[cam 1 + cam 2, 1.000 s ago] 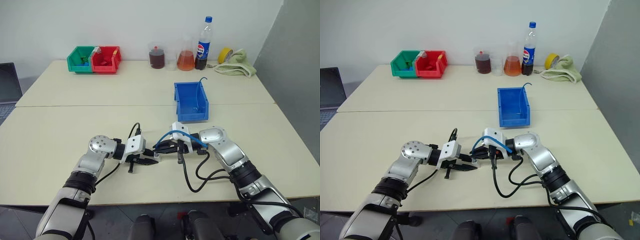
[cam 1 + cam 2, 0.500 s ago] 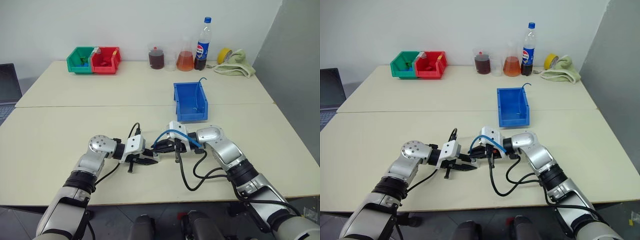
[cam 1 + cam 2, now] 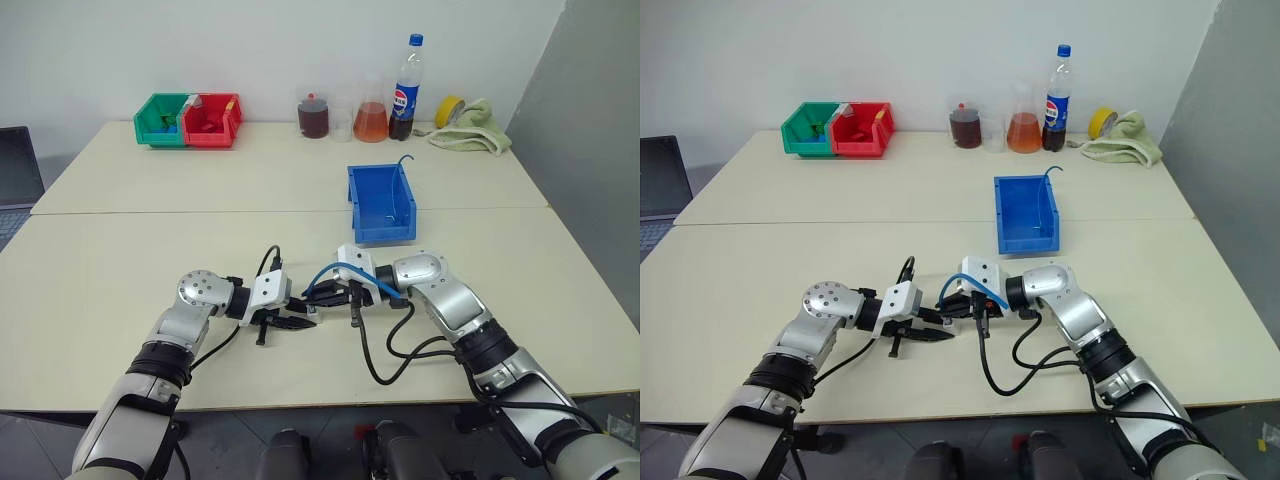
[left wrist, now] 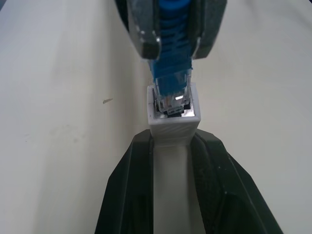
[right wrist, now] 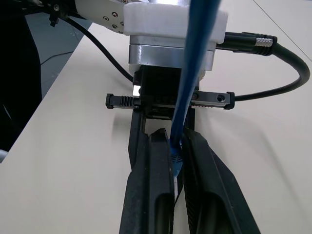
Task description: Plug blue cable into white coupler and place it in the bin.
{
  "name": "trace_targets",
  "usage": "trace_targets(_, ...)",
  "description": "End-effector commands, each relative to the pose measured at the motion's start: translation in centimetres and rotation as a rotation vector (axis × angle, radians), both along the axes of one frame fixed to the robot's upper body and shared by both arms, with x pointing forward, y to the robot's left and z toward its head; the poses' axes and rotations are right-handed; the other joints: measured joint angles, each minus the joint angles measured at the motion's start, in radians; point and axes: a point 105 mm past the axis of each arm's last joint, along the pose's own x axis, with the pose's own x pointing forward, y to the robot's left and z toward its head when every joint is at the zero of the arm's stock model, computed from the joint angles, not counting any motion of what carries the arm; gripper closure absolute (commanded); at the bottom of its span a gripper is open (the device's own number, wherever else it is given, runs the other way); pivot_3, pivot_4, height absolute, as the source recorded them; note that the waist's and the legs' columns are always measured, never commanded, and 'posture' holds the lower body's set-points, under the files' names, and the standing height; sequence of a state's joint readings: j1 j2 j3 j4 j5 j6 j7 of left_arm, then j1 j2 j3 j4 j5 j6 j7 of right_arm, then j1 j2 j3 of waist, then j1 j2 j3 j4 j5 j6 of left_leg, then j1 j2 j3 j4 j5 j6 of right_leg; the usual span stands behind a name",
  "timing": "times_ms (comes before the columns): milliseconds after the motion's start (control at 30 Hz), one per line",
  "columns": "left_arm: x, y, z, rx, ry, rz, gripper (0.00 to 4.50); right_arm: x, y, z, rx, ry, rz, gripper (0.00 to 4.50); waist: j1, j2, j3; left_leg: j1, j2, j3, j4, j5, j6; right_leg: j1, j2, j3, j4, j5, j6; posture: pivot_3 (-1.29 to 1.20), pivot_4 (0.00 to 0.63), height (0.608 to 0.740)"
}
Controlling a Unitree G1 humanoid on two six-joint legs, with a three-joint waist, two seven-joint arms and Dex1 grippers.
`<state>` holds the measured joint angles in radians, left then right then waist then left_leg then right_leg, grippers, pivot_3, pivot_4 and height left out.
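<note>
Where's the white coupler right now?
Near the table's front middle, the white coupler sits clamped in the left gripper, with the blue cable plug entering its open end.

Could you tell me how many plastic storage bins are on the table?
3: a green plastic bin and a red plastic bin side by side at the far left, and a blue rectangular plastic bin just beyond the right arm.

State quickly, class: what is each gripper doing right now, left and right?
Left gripper: closed on the white coupler.
Right gripper: closed on the blue cable, whose plug sits at the coupler's opening.
</note>
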<state>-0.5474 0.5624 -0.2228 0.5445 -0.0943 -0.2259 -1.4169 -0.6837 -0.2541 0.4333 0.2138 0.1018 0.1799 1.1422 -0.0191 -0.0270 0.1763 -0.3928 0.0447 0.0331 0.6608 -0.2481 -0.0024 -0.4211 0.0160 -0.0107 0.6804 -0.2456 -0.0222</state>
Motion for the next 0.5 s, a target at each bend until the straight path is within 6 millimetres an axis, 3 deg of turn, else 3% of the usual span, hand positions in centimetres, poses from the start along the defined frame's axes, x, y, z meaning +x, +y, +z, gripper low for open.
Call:
trace_targets(33, 0.1, 0.2, -0.4, 0.027, 0.0, 0.004, 3.73, -1.0, -0.4, -1.7, -0.06, 0.057, 0.025, 4.48, 0.0, 0.0, 0.0, 0.0, 0.0, 0.0, 0.0, 0.0, 0.0, 0.0, 0.0, 0.0, 0.0, 0.0, 0.0, 0.0, 0.15, 0.74)
trace_targets(500, 0.3, 0.2, -0.3, 0.026, -0.01, 0.007, 3.73, 1.0, -0.2, -2.0, -0.061, 0.159, -0.16, 4.48, -0.004, 0.0, 0.0, 0.001, 0.0, 0.0, 0.0, 0.0, 0.0, 0.001, 0.0, 0.0, 0.0, 0.0, 0.0, 0.0, 0.15, 0.74)
